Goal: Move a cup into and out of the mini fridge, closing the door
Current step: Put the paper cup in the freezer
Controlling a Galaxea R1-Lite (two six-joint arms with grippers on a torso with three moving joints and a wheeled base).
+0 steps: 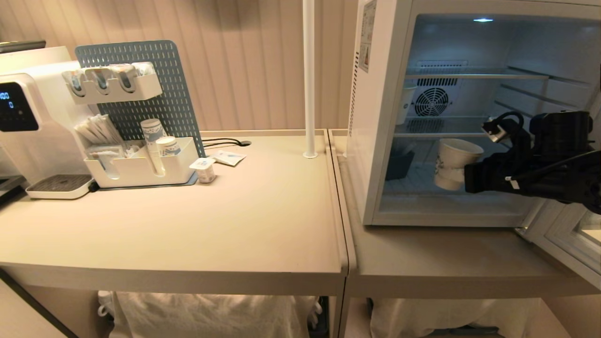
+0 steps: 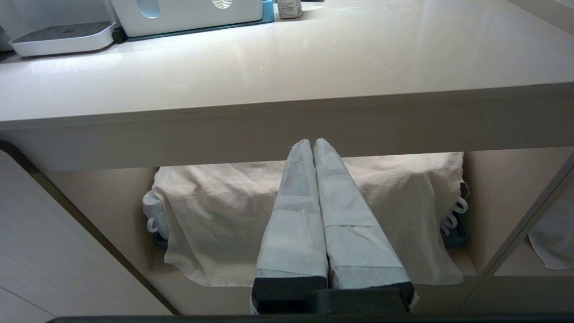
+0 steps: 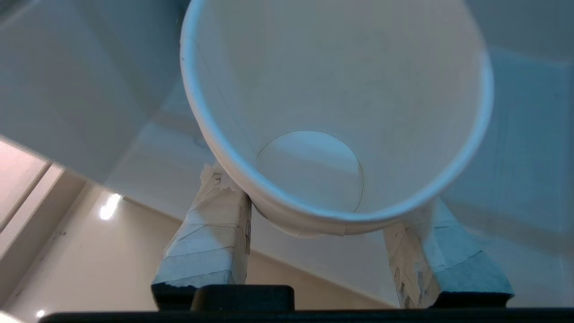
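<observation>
Right now your right gripper [image 1: 462, 180] is clasping the cup [image 1: 454, 162] between its taped fingers [image 3: 210, 233], holding it inside the mini fridge [image 1: 375, 117], low in the open cabinet under the glass shelves and in front of the round rear fan [image 1: 431, 102]. You are seeing straight down into the cup's empty white interior from the right wrist view. The door [image 1: 570, 239] is standing swung open at the right. Your left gripper [image 2: 314, 148] is sitting clenched shut and empty below the table's [image 2: 287, 107] front edge.
</observation>
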